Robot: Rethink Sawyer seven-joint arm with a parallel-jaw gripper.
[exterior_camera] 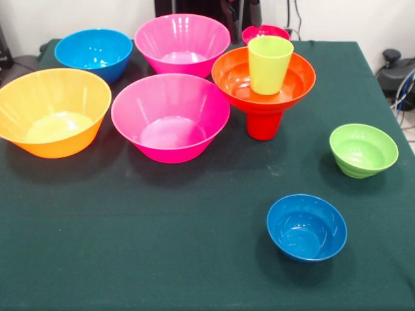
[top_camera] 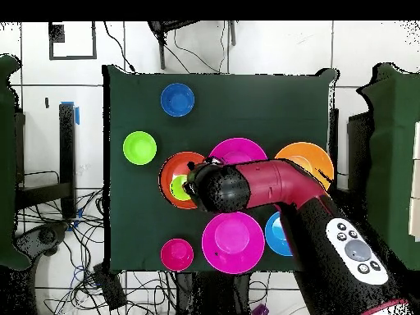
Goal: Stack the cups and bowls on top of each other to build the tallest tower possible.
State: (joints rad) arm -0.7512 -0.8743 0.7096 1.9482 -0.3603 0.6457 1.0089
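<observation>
Glossy plastic in bright colours covers a dark green cloth-draped table [exterior_camera: 194,259], where the tower [exterior_camera: 264,84] stands near the far edge: a red cup [exterior_camera: 264,123] at the base, a wide red-orange bowl [exterior_camera: 237,78] seated on it, and a smooth lime-green cup [exterior_camera: 269,63] upright inside the bowl. Beside the tower sit two big pink bowls [exterior_camera: 170,116], with a yellow-orange bowl [exterior_camera: 53,111] and a blue bowl [exterior_camera: 94,53] beyond them. A small green bowl [exterior_camera: 363,149] and small blue bowl [exterior_camera: 307,227] rest well apart from the tower, nearer the camera. From overhead, the red and black arm [top_camera: 271,184] reaches over the tower; the claw is hidden beneath it, its state impossible to tell. No legible writing appears.
</observation>
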